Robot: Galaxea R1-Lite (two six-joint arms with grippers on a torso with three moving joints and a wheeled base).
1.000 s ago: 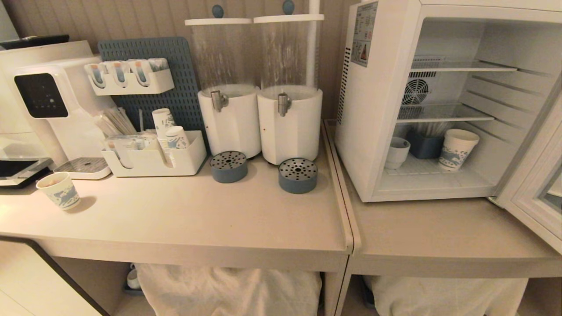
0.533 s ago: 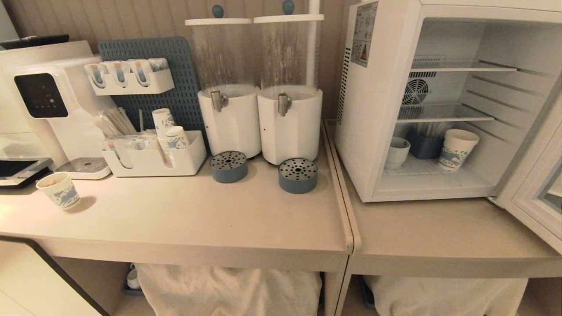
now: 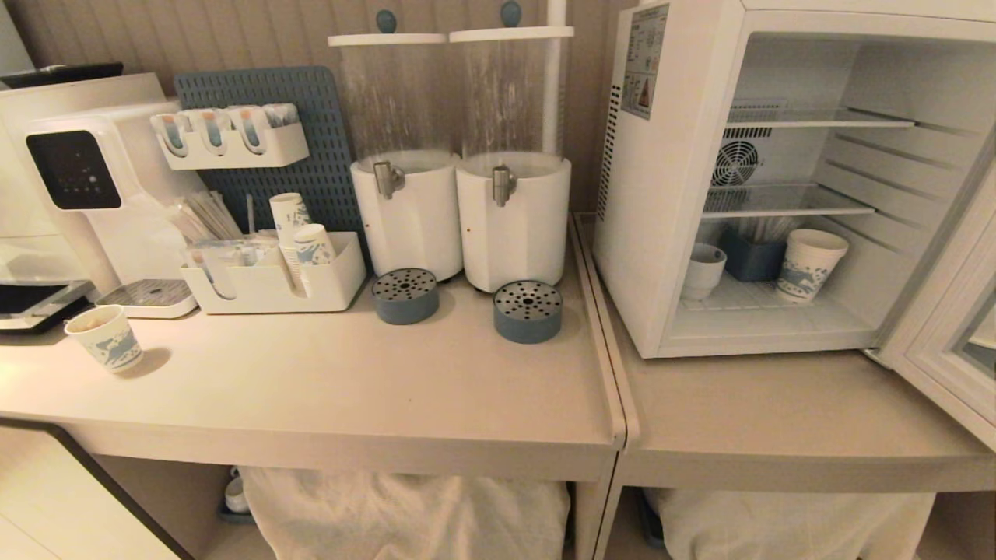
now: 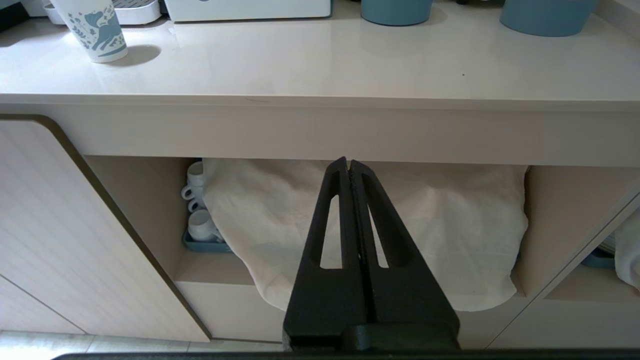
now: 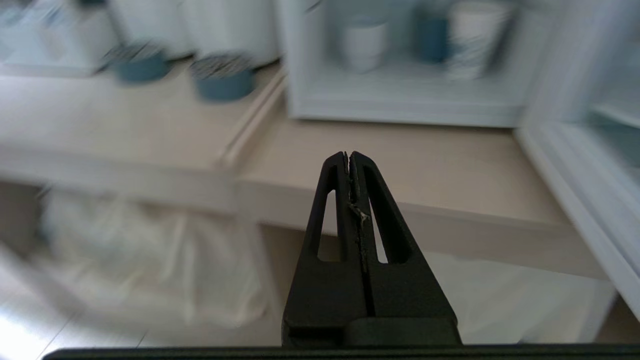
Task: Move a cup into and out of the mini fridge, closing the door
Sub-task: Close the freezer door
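The white mini fridge (image 3: pixel 661 194) stands on the right counter with its door (image 3: pixel 945 334) swung wide open to the right. On its floor, at the left, sits the small white cup (image 3: pixel 704 270), also seen blurred as the cup (image 5: pixel 364 42). My right gripper (image 5: pixel 348 154) is shut and empty, below and in front of the counter edge, pointing toward the fridge (image 5: pixel 400 107). My left gripper (image 4: pixel 348 161) is shut and empty, parked low in front of the cloth under the left counter. Neither arm shows in the head view.
Inside the fridge are also a blue box (image 3: pixel 751 257) and a patterned paper cup (image 3: pixel 809 264). Two white drink dispensers (image 3: pixel 459 210) with blue drip cups, an organiser tray (image 3: pixel 272 284), a water machine (image 3: pixel 85 179) and a paper cup (image 3: pixel 105 337) stand on the left counter.
The head view has hardly altered: fridge, open door and cup stay where they were. No arm enters that view.
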